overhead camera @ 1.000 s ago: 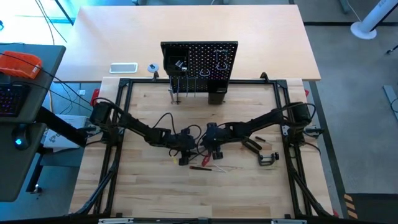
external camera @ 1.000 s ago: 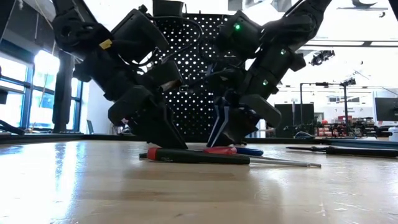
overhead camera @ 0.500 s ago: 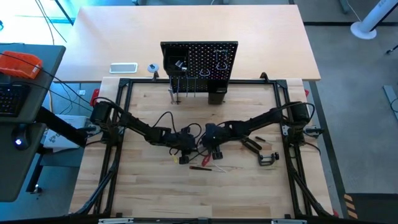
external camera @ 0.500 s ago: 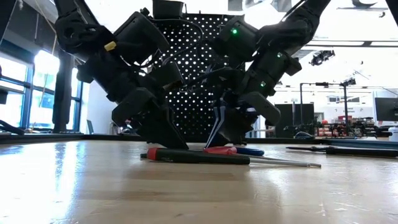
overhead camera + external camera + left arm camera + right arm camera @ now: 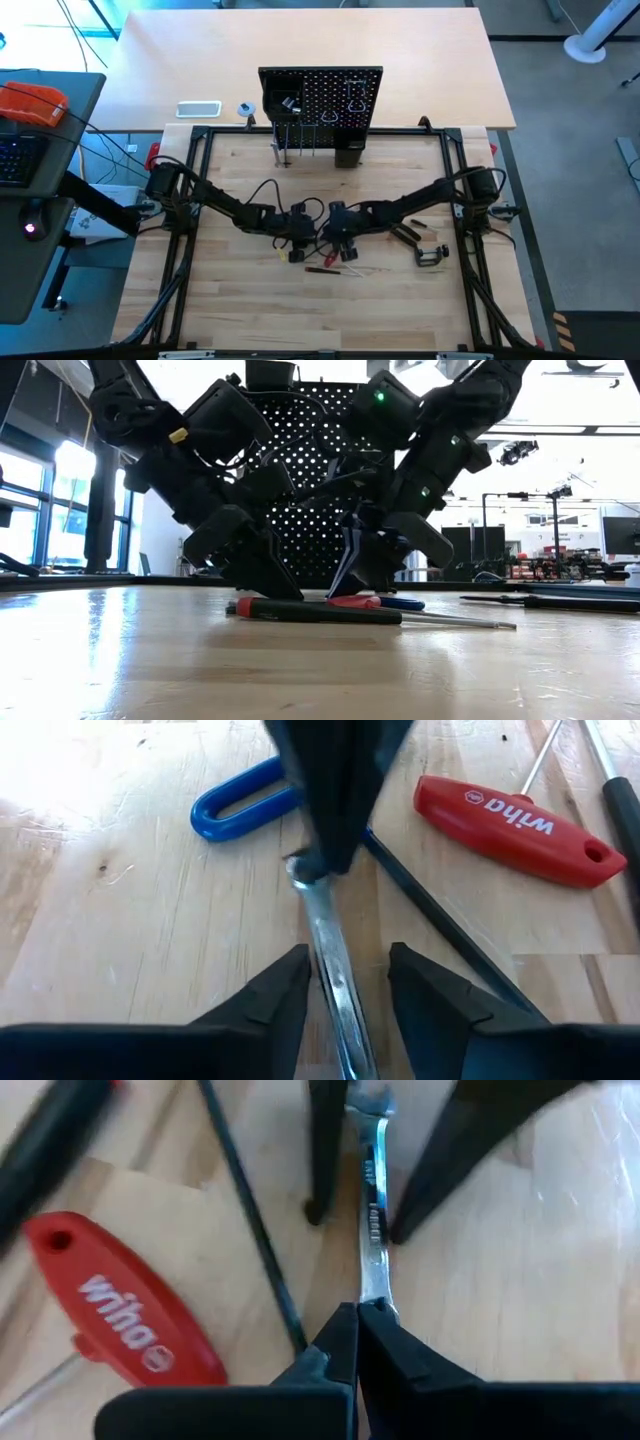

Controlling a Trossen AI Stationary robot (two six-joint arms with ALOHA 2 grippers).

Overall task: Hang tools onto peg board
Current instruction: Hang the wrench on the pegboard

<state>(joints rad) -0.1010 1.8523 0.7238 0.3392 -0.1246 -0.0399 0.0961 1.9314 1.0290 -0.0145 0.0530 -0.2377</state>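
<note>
My right gripper (image 5: 358, 1315) is clenched on one end of a silver wrench (image 5: 372, 1230) lying flat on the wooden table (image 5: 250, 310), mid-table in front of the peg board (image 5: 320, 98). My left gripper (image 5: 345, 982) straddles the wrench's other end, fingers parted on either side of it. A red-handled T hex key (image 5: 510, 818) lies just beside us.

Counted: two dark robot arms; one upright black perforated peg board (image 5: 322, 98); one silver flat wrench (image 5: 372, 1230); one red T-handle hex key (image 5: 510, 818); one blue loop-handled tool (image 5: 240, 808); one black C-clamp (image 5: 431, 255).
</note>
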